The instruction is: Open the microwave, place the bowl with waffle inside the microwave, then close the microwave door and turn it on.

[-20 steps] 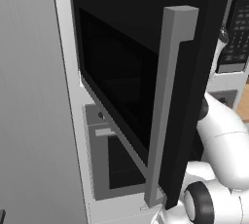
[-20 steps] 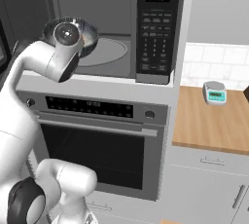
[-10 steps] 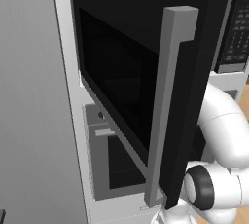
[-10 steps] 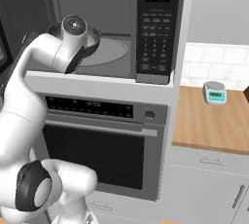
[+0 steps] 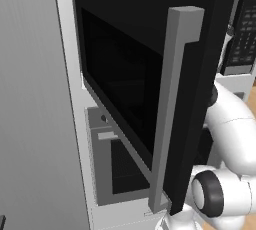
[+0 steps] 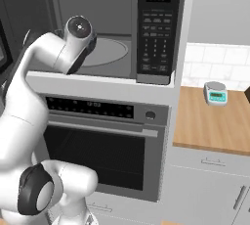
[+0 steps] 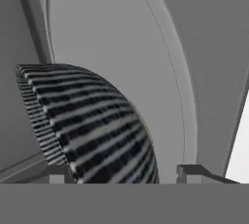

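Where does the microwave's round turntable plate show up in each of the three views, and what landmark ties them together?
Left base view: not in it; the open microwave door stands in front.
Right base view: turntable plate at upper centre, inside the cavity, beyond the arm's wrist.
Hand view: turntable plate spans the upper middle, behind the striped bowl.
Shared landmark: the microwave itself.

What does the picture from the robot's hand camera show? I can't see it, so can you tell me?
A bowl with black and white stripes sits close up between the open gripper tips, on the round grey turntable inside the microwave. Plain grey walls surround it. What is in the bowl cannot be seen from here.
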